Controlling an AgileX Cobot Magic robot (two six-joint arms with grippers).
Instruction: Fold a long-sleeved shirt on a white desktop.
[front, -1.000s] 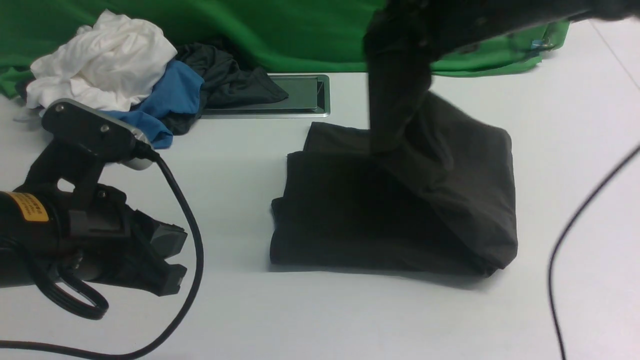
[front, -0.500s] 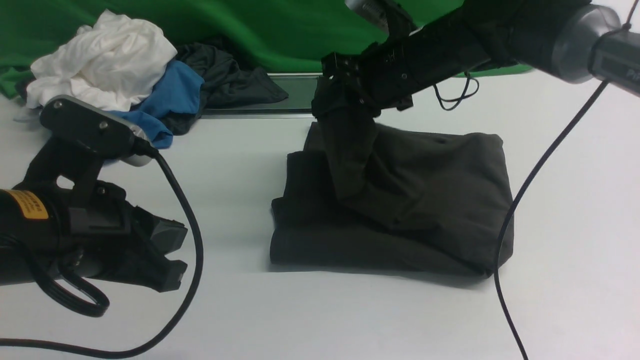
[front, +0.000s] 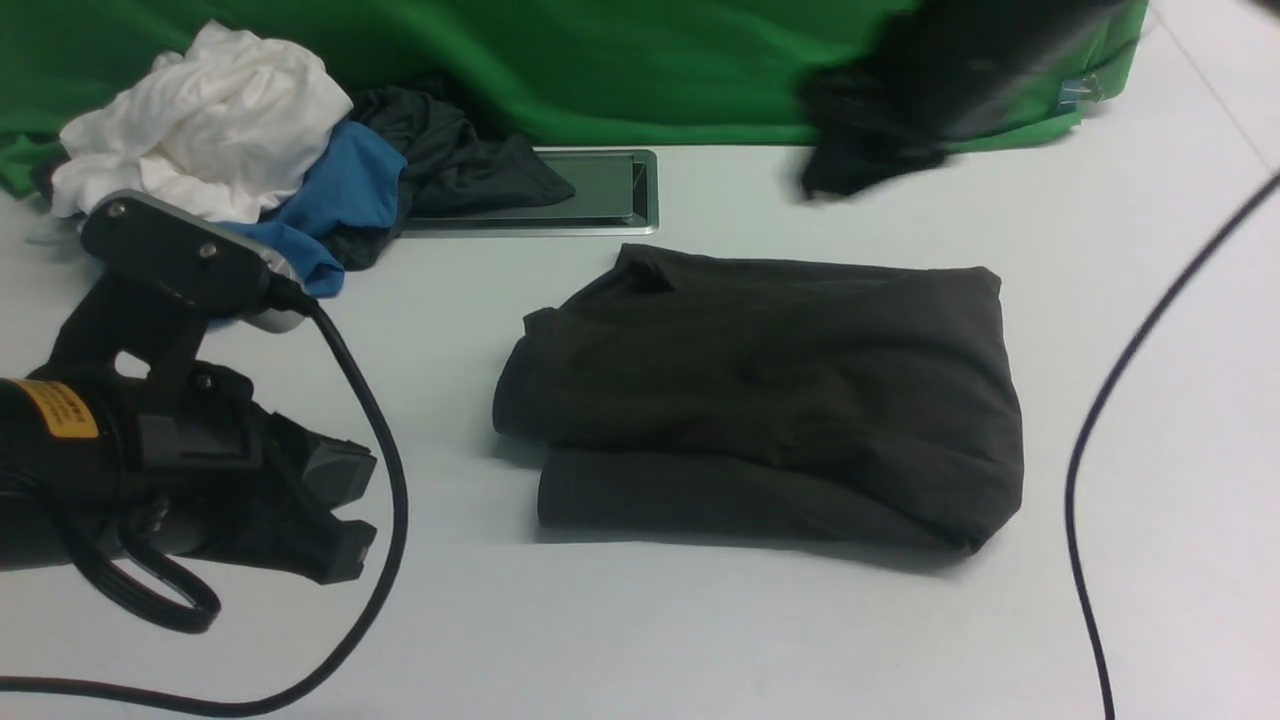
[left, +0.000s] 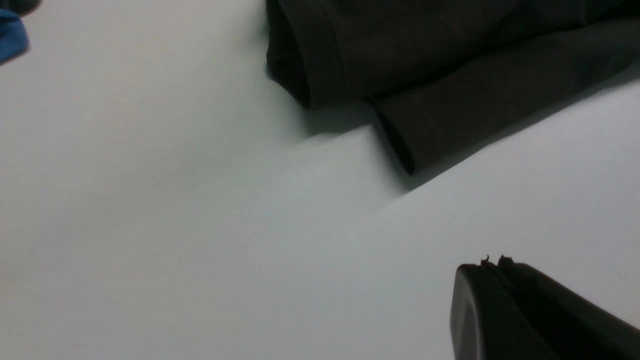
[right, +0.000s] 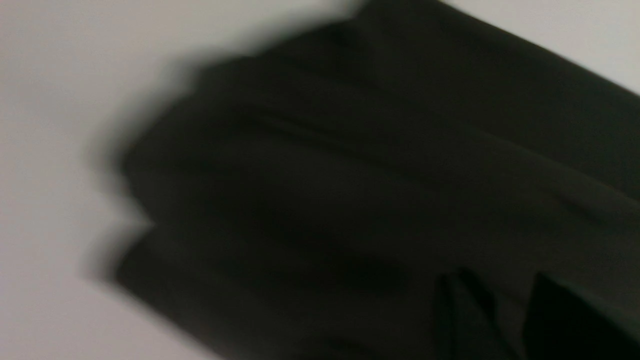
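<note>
The long-sleeved shirt (front: 760, 400) lies as a dark charcoal-brown folded bundle in the middle of the white desktop (front: 700, 640); no logo shows. Its near left corner (left: 425, 65) appears in the left wrist view. My left gripper (front: 345, 515) hovers at the near left, well clear of the shirt, jaws pressed together and empty (left: 492, 262). My right gripper (front: 850, 180) is a blurred dark shape above the far edge, beyond the shirt. In the right wrist view its fingertips (right: 495, 295) stand apart with nothing between them, above the shirt (right: 350, 175).
A pile of white (front: 200, 120), blue (front: 345, 190) and dark grey-black (front: 450, 150) garments sits at the back left, beside a silver-rimmed panel (front: 600, 190). Green backdrop cloth (front: 600, 60) runs along the back. Black cables loop at the near left (front: 385, 560) and right (front: 1090, 450).
My right gripper let go of the shirt flap it was carrying leftward and has pulled away to the right. The flap now lies flat over the bundle. Left arm unmoved.
</note>
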